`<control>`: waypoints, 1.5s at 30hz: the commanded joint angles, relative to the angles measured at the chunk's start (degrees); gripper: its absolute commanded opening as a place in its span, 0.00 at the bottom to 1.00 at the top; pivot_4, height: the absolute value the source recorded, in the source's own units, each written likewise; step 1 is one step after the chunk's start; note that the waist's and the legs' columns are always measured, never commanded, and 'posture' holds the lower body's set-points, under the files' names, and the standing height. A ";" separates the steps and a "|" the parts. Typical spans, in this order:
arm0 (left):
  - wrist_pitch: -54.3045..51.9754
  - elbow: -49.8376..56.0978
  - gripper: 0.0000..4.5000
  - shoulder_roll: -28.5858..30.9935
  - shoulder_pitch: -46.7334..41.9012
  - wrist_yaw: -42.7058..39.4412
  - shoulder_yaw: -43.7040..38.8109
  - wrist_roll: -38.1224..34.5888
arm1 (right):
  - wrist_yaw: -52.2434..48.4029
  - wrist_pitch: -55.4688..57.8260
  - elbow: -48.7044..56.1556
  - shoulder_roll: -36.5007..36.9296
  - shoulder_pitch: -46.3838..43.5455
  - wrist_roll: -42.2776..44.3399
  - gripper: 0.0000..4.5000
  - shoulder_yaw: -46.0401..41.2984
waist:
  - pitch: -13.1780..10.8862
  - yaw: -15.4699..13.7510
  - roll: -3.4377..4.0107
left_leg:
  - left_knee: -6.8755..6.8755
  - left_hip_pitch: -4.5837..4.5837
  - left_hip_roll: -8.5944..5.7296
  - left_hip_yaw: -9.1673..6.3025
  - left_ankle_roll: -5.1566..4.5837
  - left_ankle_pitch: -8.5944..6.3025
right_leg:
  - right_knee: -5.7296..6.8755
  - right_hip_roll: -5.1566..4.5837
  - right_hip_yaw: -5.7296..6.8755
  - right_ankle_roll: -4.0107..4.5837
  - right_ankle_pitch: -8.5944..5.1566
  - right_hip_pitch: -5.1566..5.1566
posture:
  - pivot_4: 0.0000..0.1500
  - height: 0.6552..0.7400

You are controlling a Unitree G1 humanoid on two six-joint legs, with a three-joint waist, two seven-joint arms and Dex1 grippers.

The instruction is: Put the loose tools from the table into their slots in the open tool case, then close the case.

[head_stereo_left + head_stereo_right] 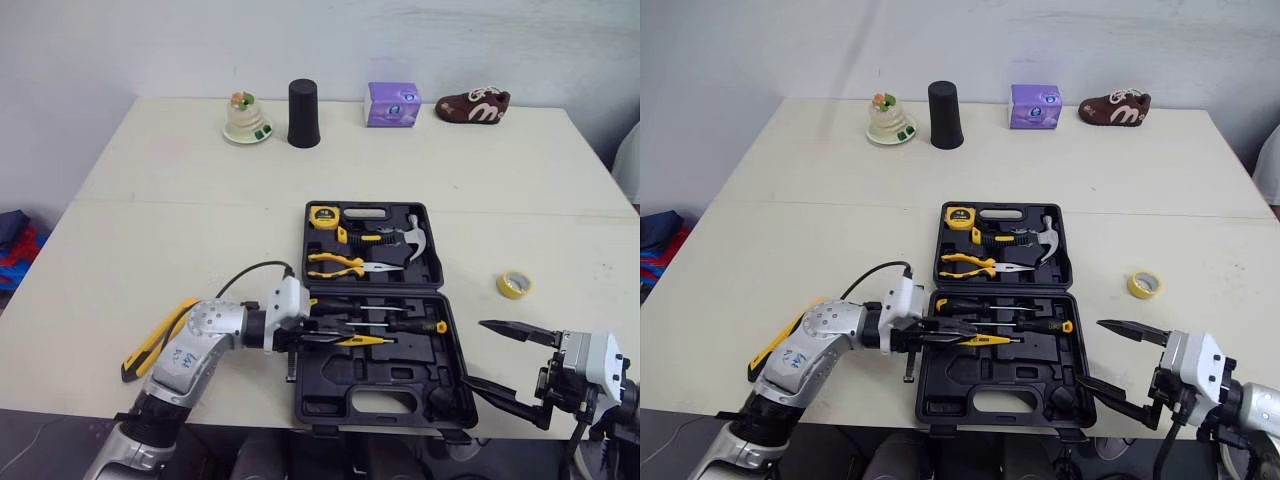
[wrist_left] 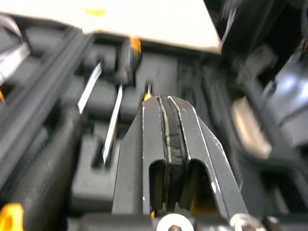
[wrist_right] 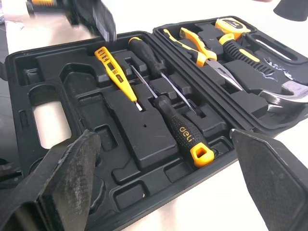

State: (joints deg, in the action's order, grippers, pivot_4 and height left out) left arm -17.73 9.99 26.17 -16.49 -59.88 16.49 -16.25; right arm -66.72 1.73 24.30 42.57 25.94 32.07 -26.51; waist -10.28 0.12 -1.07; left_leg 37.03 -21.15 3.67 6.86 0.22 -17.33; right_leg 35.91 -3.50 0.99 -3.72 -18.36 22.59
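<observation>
Currently:
- The left gripper is hanging over the near half of the open tool case, fingers pressed together. It appears to be holding nothing, just above the yellow tester screwdriver.
- The tester is pointing away from that gripper's tips, lying across the case's moulded tray.
- Just beyond the tester, two black-handled screwdrivers are lying in the same half of the case. One is showing a yellow cap on the end farthest from the left gripper.
- The right gripper is hovering at the near right corner of the case, fingers spread wide and gripping nothing.
- From the right gripper, the screwdrivers are sitting straight ahead between its two fingers, in the case's near half.
- The far half of the case, well beyond both grippers, is holding a yellow tape measure, yellow-handled pliers and a hammer.
- A yellow-and-black utility knife is lying loose on the table, behind the left gripper and beside its arm.
- A yellow tape roll is sitting loose on the table beyond the right gripper, near the case's right edge.
- The case lid is lying fully open.
</observation>
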 commanded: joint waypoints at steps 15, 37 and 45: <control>-2.35 -2.78 0.01 0.72 -1.85 6.40 3.97 8.70 | 3.40 6.18 8.59 1.04 1.36 3.53 1.00 -3.55 | 0.01 -0.12 0.01 | 0.11 0.05 -0.02 -0.01 -0.16 0.07 | -0.01 -0.10 -0.03 -0.06 0.09 -0.11 | 1.00 1.00; 17.86 -5.51 0.78 10.52 8.10 1.20 -27.72 -6.55 | 3.94 -14.64 -26.14 1.70 1.83 -6.51 1.00 -28.52 | 0.05 0.45 0.13 | -0.05 -0.02 0.01 0.13 -0.12 -0.06 | -0.20 0.00 0.00 -0.01 0.06 0.00 | 1.00 1.00; 24.86 -26.18 0.99 19.14 19.86 8.84 -51.87 -5.19 | 8.65 -24.16 -46.70 5.35 3.57 -10.72 1.00 -34.95 | 0.03 1.76 0.16 | -0.11 0.05 0.07 0.20 -0.04 -0.08 | -0.16 -0.10 -0.03 0.18 -0.05 0.06 | 1.00 1.00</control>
State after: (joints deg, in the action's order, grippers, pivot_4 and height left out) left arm 4.72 -11.83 43.70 0.56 -53.06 -28.77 -21.93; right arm -59.62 -19.71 -18.74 46.78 28.15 21.77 -57.83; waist -10.25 1.88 -0.90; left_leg 36.90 -21.09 3.75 7.07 0.18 -17.42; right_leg 35.75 -3.62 0.94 -3.52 -18.42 22.66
